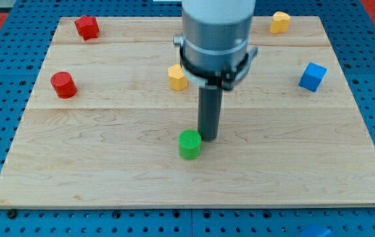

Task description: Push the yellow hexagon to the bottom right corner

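Observation:
A yellow block that looks like the hexagon (177, 77) sits a little left of the board's middle, in the upper half. My tip (208, 137) rests on the board below it and slightly to the view's right, well apart from it. The tip is right beside the upper right edge of a green cylinder (189, 144). A second yellow block (279, 22), whose shape I cannot make out, lies near the top right corner. The arm's grey body hides the board just right of the hexagon.
A red block (87, 27) lies near the top left corner. A red cylinder (63, 85) is at the left side. A blue cube (312, 76) is at the right side. The wooden board (292, 171) sits on a blue pegboard table.

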Motion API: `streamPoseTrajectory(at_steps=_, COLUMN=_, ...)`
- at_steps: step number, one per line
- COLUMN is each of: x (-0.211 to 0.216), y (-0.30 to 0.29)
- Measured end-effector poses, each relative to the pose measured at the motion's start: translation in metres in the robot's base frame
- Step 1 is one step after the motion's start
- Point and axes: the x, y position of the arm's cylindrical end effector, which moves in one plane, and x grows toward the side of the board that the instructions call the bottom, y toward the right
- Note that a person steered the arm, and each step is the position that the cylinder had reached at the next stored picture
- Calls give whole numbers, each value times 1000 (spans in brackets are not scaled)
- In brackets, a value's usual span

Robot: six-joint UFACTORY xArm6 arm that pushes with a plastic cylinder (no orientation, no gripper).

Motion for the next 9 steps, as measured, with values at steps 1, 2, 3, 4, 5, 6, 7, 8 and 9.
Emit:
streamPoseTrajectory(at_steps=1, x=32, y=-23)
streamPoseTrajectory(at_steps=2, x=-8, y=-46)
streamPoseTrajectory(at_steps=3, x=-19, y=-54)
streamPoseTrajectory(at_steps=4, x=-34, y=-81)
streamPoseTrajectory(at_steps=5, x=-45, y=-100)
streamPoseTrajectory(at_steps=6, x=-53, y=-106)
streamPoseTrajectory(at_steps=7, x=-62, y=-114)
streamPoseTrajectory(at_steps=8, x=-71, y=-117)
streamPoseTrajectory(at_steps=9, x=-89, y=-138)
